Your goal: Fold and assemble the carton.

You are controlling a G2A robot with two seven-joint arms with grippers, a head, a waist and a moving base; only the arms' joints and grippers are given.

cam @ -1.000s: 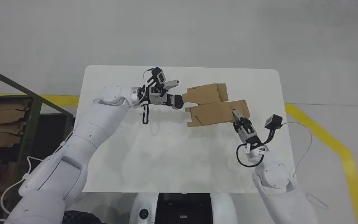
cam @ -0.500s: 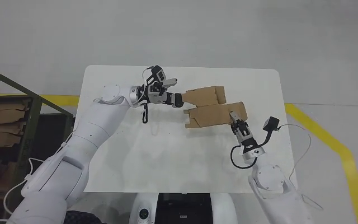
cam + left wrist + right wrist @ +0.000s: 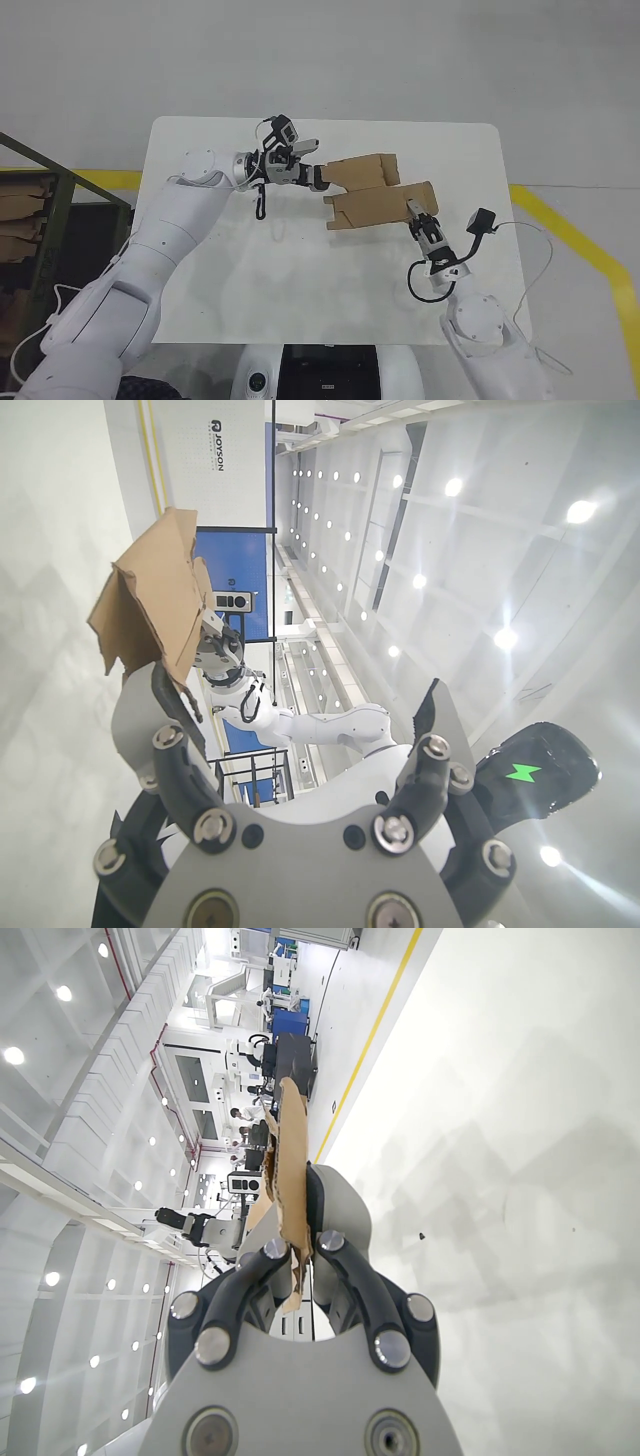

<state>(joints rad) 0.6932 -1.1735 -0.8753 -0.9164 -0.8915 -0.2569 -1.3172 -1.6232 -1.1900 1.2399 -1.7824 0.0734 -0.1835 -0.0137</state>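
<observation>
one carton (image 3: 375, 205) is being held over the table (image 3: 300, 290); right gripper (image 3: 300, 1208) is clamping its edge, left gripper (image 3: 290, 685) is gaping wide against its other end.

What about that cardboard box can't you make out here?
Top view: the carton hides its own underside, so contact with the table is unclear.
Right wrist view: carton edge-on in the right hand; folds unreadable.
Left wrist view: a finger of the left hand covers the carton's corner; contact unclear.
</observation>
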